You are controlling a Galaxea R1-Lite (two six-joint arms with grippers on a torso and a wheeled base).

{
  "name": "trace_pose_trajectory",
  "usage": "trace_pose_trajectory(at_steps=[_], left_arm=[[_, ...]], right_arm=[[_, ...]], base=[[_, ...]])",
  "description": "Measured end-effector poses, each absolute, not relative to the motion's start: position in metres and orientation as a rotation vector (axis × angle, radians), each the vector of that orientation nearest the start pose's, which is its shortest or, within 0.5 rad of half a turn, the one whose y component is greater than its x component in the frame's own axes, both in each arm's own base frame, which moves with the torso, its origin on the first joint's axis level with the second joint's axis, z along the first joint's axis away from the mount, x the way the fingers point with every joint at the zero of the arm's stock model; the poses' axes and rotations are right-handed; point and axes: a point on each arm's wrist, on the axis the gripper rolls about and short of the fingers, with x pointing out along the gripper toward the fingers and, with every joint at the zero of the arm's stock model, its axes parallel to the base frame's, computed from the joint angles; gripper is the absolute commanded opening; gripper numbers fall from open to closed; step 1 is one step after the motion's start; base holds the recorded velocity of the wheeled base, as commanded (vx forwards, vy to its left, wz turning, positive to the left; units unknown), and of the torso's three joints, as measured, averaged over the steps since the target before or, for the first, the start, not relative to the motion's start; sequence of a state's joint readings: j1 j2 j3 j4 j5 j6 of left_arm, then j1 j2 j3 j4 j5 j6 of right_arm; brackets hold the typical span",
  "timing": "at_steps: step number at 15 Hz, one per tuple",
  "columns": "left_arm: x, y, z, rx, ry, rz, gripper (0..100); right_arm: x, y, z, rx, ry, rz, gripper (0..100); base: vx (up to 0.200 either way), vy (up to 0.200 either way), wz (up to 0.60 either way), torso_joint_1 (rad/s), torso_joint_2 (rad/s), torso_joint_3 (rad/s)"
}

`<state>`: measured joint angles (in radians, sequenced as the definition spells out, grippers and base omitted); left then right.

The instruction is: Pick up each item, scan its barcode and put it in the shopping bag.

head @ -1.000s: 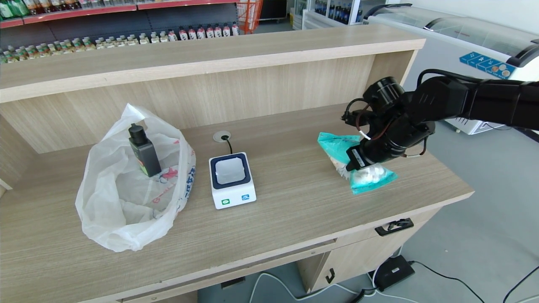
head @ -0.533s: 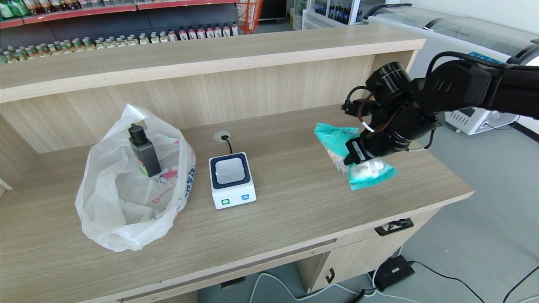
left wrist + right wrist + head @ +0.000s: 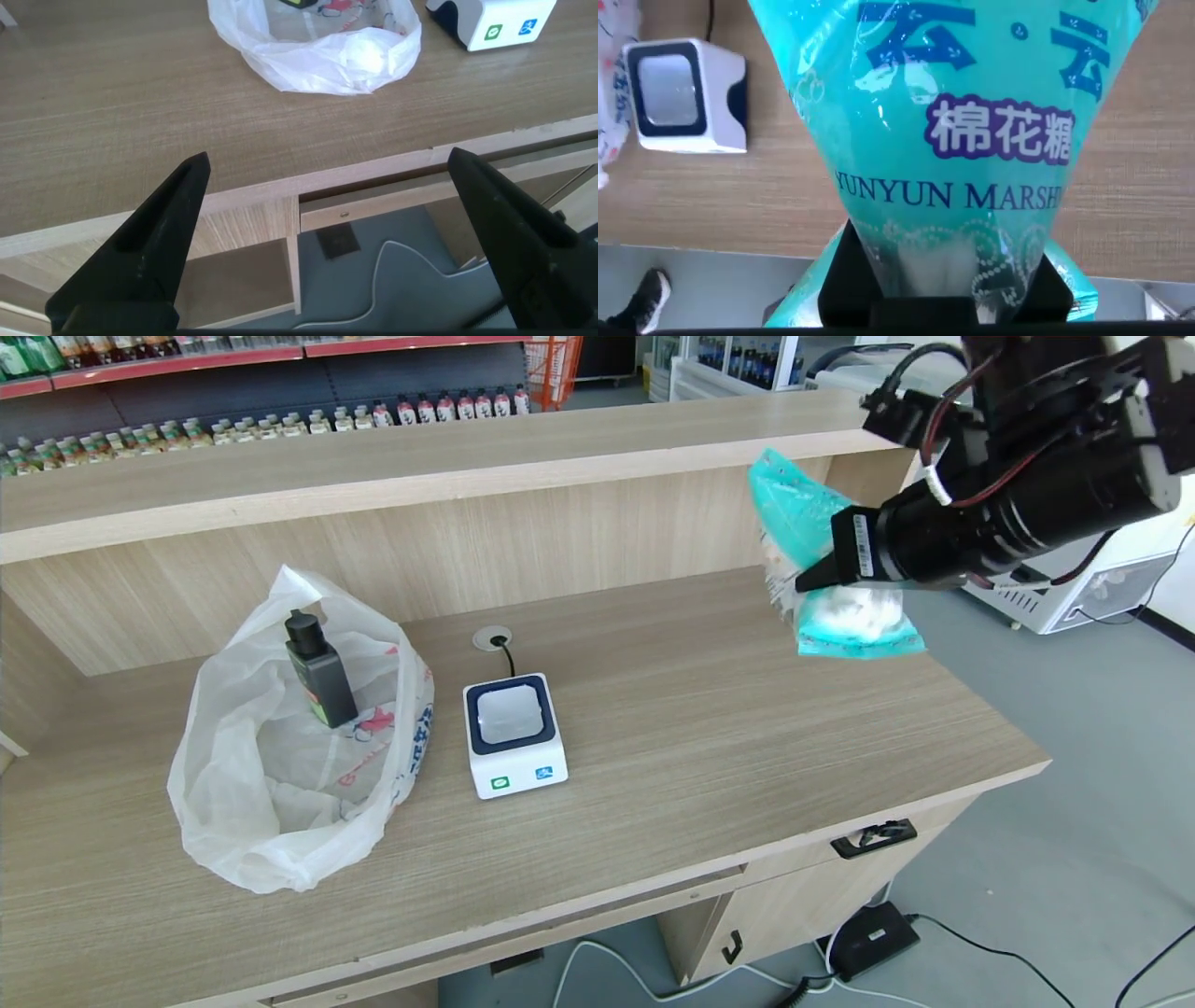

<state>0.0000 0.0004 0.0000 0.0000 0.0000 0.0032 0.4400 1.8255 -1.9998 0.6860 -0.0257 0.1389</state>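
Observation:
My right gripper (image 3: 817, 579) is shut on a teal marshmallow bag (image 3: 822, 569) and holds it in the air above the counter's right end. The right wrist view has the marshmallow bag (image 3: 971, 140) pinched between the fingers (image 3: 859, 280), with the white barcode scanner (image 3: 687, 93) on the counter below. The scanner (image 3: 513, 733) sits mid-counter. Left of it lies the open white shopping bag (image 3: 280, 784) with a dark bottle (image 3: 319, 670) standing inside. My left gripper (image 3: 327, 243) hangs open in front of the counter, above the height of its top, near the shopping bag (image 3: 318, 47).
A raised wooden ledge (image 3: 467, 457) runs along the back of the counter (image 3: 700, 728). The scanner's cable goes into a grommet (image 3: 492, 637). A drawer (image 3: 374, 210) sits under the counter edge. Freezer cabinets (image 3: 1027, 411) stand at the right.
My right arm has lifted the marshmallow bag from just above the counter up to ledge height and turned it more upright. The shopping bag, bottle and scanner stay put.

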Motion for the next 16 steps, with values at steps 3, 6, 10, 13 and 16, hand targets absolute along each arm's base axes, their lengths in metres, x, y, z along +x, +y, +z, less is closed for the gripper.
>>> trace_pose_trajectory(at_steps=[3, 6, 10, 13, 16], left_arm=[[-0.023, 0.000, 0.075, 0.003, 0.000, 0.000, 100], [-0.023, 0.000, 0.075, 0.003, 0.000, 0.000, 100], [-0.023, 0.000, 0.075, 0.003, 0.000, 0.000, 100], [-0.023, 0.000, 0.075, 0.003, 0.000, 0.000, 100], [-0.023, 0.000, 0.075, 0.003, 0.000, 0.000, 100]], right_arm=[[0.264, 0.131, 0.359, 0.056, 0.432, 0.386, 0], [0.242, 0.123, 0.332, 0.194, 0.552, 0.349, 0], [0.220, 0.120, 0.317, 0.609, 0.809, 0.361, 0], [0.214, 0.126, 0.312, 0.837, 0.975, 0.414, 0], [0.211, 0.129, 0.304, 0.925, 1.142, 0.519, 0]], base=[[0.000, 0.000, 0.00, 0.000, 0.00, 0.000], [0.000, 0.000, 0.00, 0.000, 0.00, 0.000], [0.000, 0.000, 0.00, 0.000, 0.00, 0.000], [0.000, 0.000, 0.00, 0.000, 0.00, 0.000], [0.000, 0.000, 0.00, 0.000, 0.00, 0.000]])
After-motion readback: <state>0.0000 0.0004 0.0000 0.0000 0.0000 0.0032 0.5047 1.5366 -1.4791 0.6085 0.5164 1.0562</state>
